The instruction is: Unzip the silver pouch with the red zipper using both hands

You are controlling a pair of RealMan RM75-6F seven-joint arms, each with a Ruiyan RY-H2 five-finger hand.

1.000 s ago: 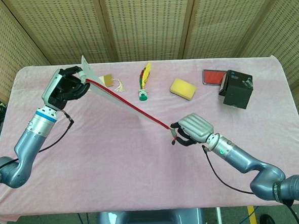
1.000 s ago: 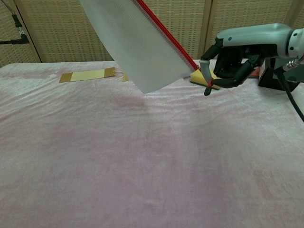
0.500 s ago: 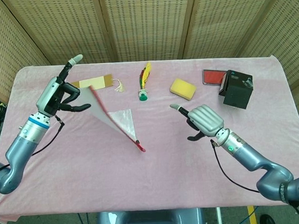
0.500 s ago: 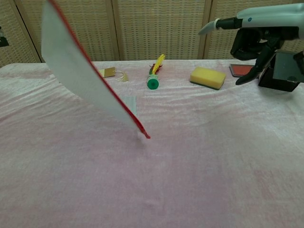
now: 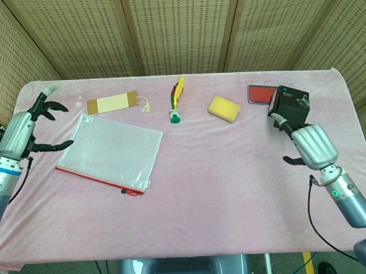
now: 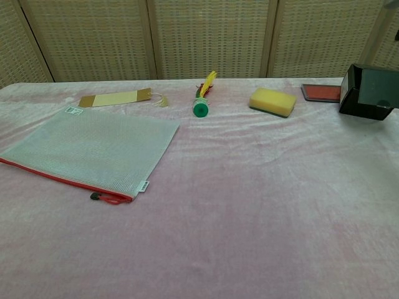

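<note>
**Pouch lying flat, both hands off it**

Pouch [image 5: 110,153] — silver mesh, with its red zipper [image 5: 92,180] running along the near edge — is lying flat on the pink tablecloth [image 5: 235,171], toward the table's left side. The zipper pull [image 6: 95,196] is sitting at the right end of the red line, near the pouch's front right corner; whether the teeth are parted along that edge is too fine to tell from here.

The left hand [image 5: 22,129] is hovering just beyond the pouch's left edge with its fingers spread wide and nothing in them. The right hand [image 5: 310,145] is moving, well apart, near the black box [image 5: 289,108], empty too, its fingers looking loosely apart. Neither is showing in the chest view.

If the zipper is calling for more travel, the sound approach is probably this: the left hand pressing the pouch down close by the pull so the fabric is not bunching, the right hand pinching the small pull and drawing it straight along the red line — not upward, which would be lifting the light pouch off the cloth.

Behind the pouch, a tan bookmark with a tassel [image 5: 112,103], a shuttlecock-like toy with a green base [image 5: 177,105] and a yellow sponge [image 5: 223,108] are lying out of the way.
</note>
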